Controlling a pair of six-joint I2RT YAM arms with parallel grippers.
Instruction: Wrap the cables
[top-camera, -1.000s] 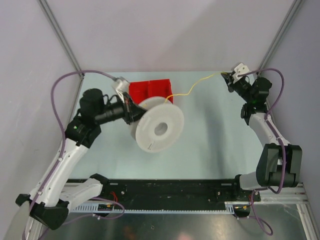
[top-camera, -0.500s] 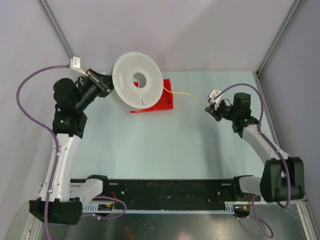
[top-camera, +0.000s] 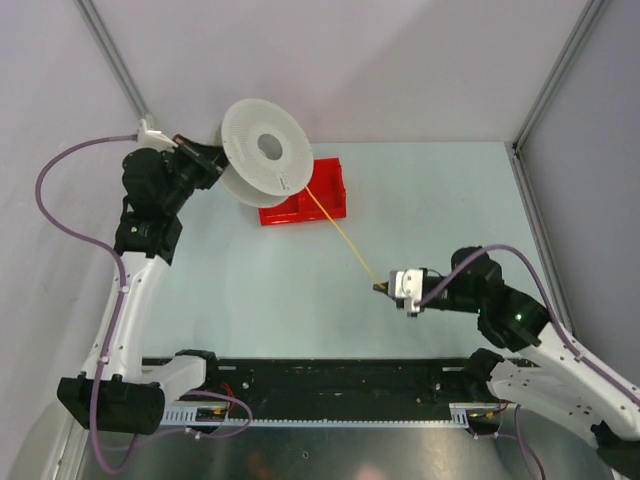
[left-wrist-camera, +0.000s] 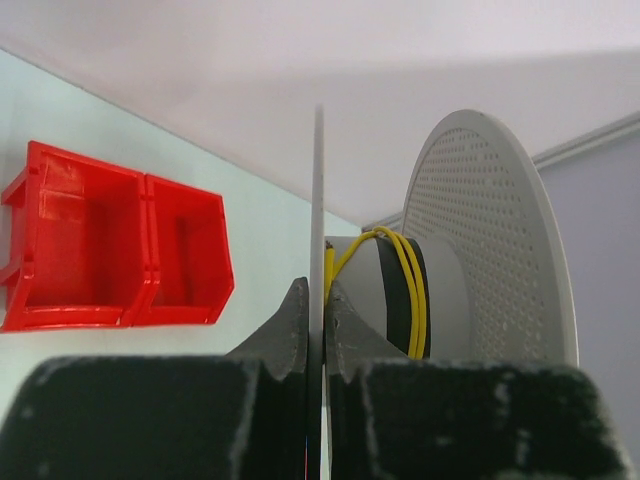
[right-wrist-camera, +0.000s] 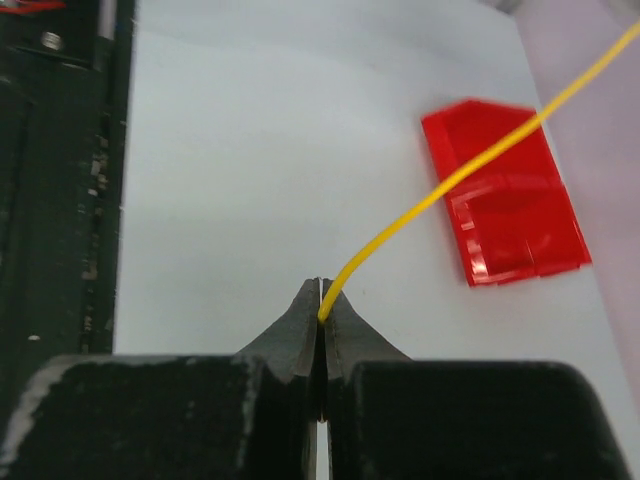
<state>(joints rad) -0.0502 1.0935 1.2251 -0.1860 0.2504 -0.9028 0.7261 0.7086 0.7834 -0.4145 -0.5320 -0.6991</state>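
Both grippers are pressed together: the left gripper (left-wrist-camera: 317, 305) pinches the thin flange of the white spool (top-camera: 252, 168), and the right gripper (right-wrist-camera: 320, 300) pinches the end of the yellow cable (top-camera: 341, 229). This cable stretches from the spool hub, past the red bin (top-camera: 325, 190), to the right gripper.

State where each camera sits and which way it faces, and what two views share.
Top external: above and behind the arm bases, looking down on the table; both arms show, left end effector clamping the spool, right end effector pinching the yellow cable.
Left wrist: on the left arm, facing past that shut end effector to the spool's flange and wound cable.
Right wrist: on the right arm, facing past that shut end effector up the cable.
Shared: both wrist views show the red bins.
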